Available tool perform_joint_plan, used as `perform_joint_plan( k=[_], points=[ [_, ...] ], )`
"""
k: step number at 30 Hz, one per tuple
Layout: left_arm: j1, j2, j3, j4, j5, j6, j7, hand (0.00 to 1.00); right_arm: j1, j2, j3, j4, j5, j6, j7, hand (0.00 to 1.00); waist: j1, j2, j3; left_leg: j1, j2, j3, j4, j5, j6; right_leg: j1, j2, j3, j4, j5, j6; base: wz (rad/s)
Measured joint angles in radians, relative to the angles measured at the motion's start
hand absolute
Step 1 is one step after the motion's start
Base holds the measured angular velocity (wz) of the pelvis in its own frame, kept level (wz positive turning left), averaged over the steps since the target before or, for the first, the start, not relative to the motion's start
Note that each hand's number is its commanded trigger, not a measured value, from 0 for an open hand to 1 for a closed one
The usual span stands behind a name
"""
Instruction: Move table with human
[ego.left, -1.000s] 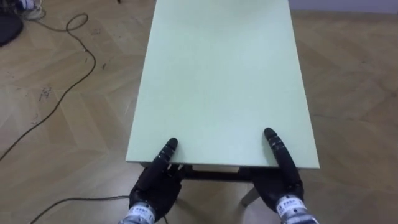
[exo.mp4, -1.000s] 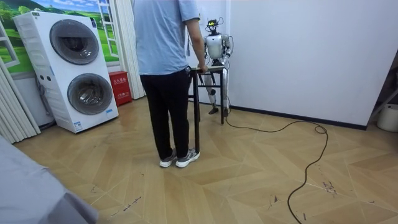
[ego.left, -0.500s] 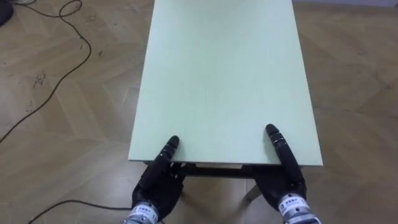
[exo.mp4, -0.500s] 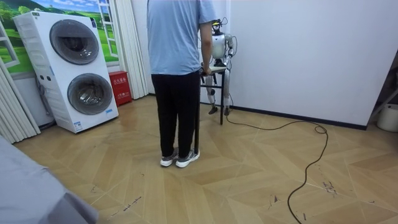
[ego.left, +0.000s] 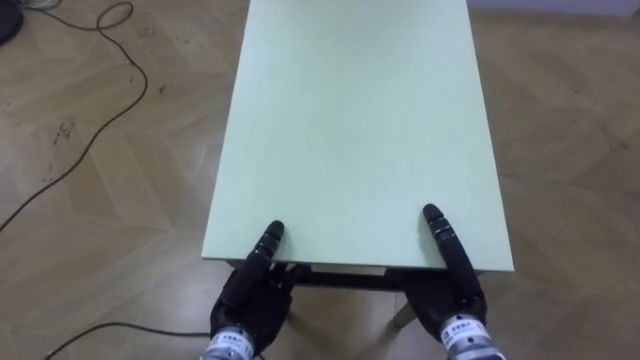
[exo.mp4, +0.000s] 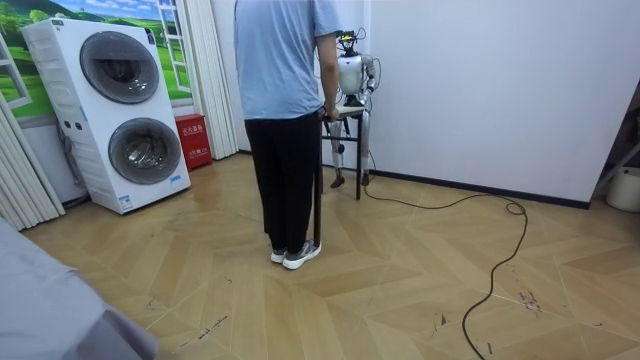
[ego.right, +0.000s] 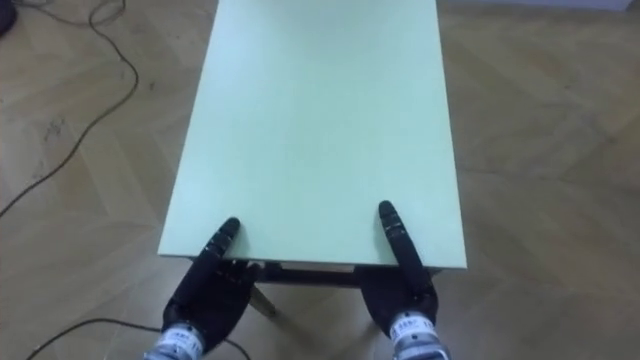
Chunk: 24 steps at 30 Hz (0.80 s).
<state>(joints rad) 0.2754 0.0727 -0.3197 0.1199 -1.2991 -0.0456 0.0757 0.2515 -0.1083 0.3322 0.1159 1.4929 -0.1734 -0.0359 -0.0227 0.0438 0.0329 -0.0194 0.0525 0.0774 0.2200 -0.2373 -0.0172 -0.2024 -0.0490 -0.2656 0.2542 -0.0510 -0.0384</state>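
Note:
A pale green table (ego.left: 355, 130) runs away from me, its near end just below me. My left hand (ego.left: 250, 300) grips the near edge at the left, thumb flat on top and fingers curled beneath. At the right of that edge my right hand (ego.left: 450, 295) holds the same way. In the room view a person (exo.mp4: 285, 100) in a blue shirt stands with their back to the camera and holds the table's other end, beside its dark leg (exo.mp4: 318, 190). I stand at the far end, close to the white wall.
A dark cable (ego.left: 90, 110) snakes over the wooden floor left of the table. Stacked washing machines (exo.mp4: 125, 110) and a red box (exo.mp4: 192, 140) stand at the room view's left. Another cable (exo.mp4: 500, 250) crosses the floor at its right.
The person has stepped towards the room view's right, closer to me, feet now nearer together. Both my hands keep their hold on the table's edge.

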Motion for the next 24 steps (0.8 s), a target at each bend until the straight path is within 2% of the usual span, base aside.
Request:
perform_joint_plan(
  k=[4, 6, 7, 15, 20, 24],
  points=[
    [0.000, 0.011, -0.002, 0.000, 0.001, -0.002, 0.000, 1.00, 0.003, -0.007, 0.029, 0.000, 0.028, -0.028, -0.003, 1.00, -0.008, -0.001, 0.0004, 0.010, 0.003, 0.001, -0.001, 0.000, 0.000, 0.027, 0.001, -0.013, -0.016, -0.002, 0.006, 0.13],
    [0.000, 0.010, -0.002, -0.002, 0.004, -0.002, 0.000, 1.00, 0.003, -0.013, 0.032, 0.000, 0.038, -0.035, -0.003, 1.00, -0.009, -0.001, 0.0002, 0.012, 0.004, -0.001, -0.004, 0.000, 0.000, 0.031, 0.006, 0.002, -0.017, -0.005, 0.011, 0.14],
    [0.000, 0.010, -0.001, -0.002, 0.004, -0.002, 0.000, 1.00, 0.003, -0.014, 0.037, 0.000, 0.040, -0.036, -0.003, 1.00, -0.005, -0.001, 0.0002, 0.012, 0.004, -0.001, -0.005, 0.000, 0.000, 0.031, 0.010, 0.017, -0.018, -0.006, 0.011, 0.06],
    [0.000, 0.022, -0.001, -0.018, 0.005, -0.002, 0.000, 1.00, 0.000, -0.016, 0.055, -0.005, 0.044, -0.056, 0.002, 1.00, 0.029, -0.001, 0.0001, 0.000, 0.008, -0.024, 0.002, 0.000, 0.000, 0.032, 0.015, 0.015, -0.018, -0.015, 0.009, 0.08],
    [0.001, 0.020, -0.001, -0.018, 0.004, -0.002, 0.000, 1.00, -0.001, -0.025, 0.059, -0.011, 0.043, -0.065, 0.007, 1.00, 0.051, -0.002, -0.0004, -0.009, 0.011, -0.032, 0.008, 0.001, -0.002, 0.030, 0.014, 0.005, -0.018, -0.021, 0.009, 0.09],
    [-0.001, 0.009, -0.001, -0.019, 0.005, -0.002, 0.000, 1.00, -0.001, -0.030, 0.056, -0.011, 0.036, -0.065, 0.026, 1.00, 0.026, -0.001, -0.0028, -0.044, 0.012, -0.026, 0.021, 0.004, -0.005, 0.031, 0.000, -0.039, -0.016, -0.035, 0.013, 0.45]
  ],
)
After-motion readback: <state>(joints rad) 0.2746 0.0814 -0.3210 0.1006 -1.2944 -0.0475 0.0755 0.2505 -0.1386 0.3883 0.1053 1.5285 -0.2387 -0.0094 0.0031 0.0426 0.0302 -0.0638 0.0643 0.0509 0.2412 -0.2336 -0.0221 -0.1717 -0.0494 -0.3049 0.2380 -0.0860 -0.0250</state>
